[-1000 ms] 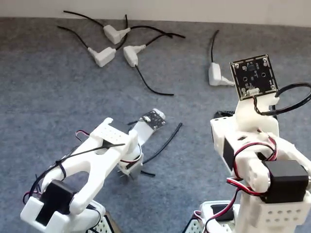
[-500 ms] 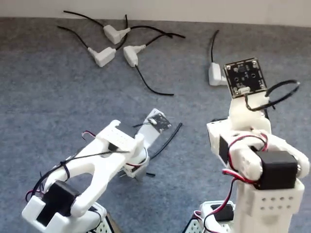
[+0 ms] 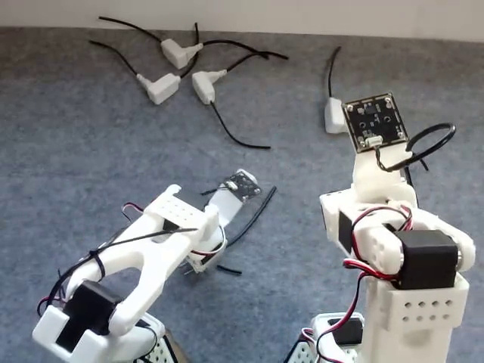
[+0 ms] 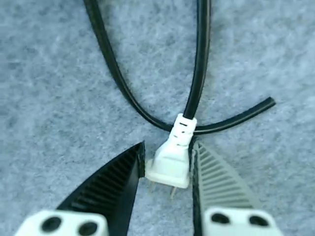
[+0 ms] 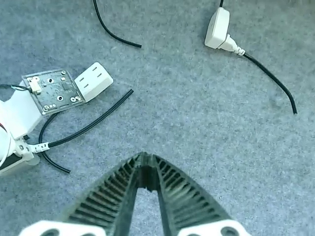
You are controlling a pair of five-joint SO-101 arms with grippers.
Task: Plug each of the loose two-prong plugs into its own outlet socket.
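Observation:
A white two-prong plug (image 4: pixel 170 166) with a black cord (image 4: pixel 199 73) sits between the fingertips of my left gripper (image 4: pixel 167 151), prongs pointing back toward the wrist. The gripper is closing on it, low over the grey carpet. In the high view that arm is at the lower left and the cord (image 3: pixel 253 215) trails out to its right. My right gripper (image 5: pixel 146 173) is shut and empty, hovering above the carpet. Another white plug piece (image 5: pixel 217 28) with a cord lies well ahead of it, seen also as the white piece (image 3: pixel 333 115) at the back right.
Three more white plug pieces (image 3: pixel 175 53), (image 3: pixel 160 88), (image 3: pixel 204 85) with tangled black cords lie at the back left. The left arm's camera board (image 5: pixel 51 91) shows in the right wrist view. Open carpet (image 3: pixel 91 166) lies between the arms and the back pieces.
The left gripper closed partway on the plug, dragging its cord slightly. The right arm's wrist moved down a little.

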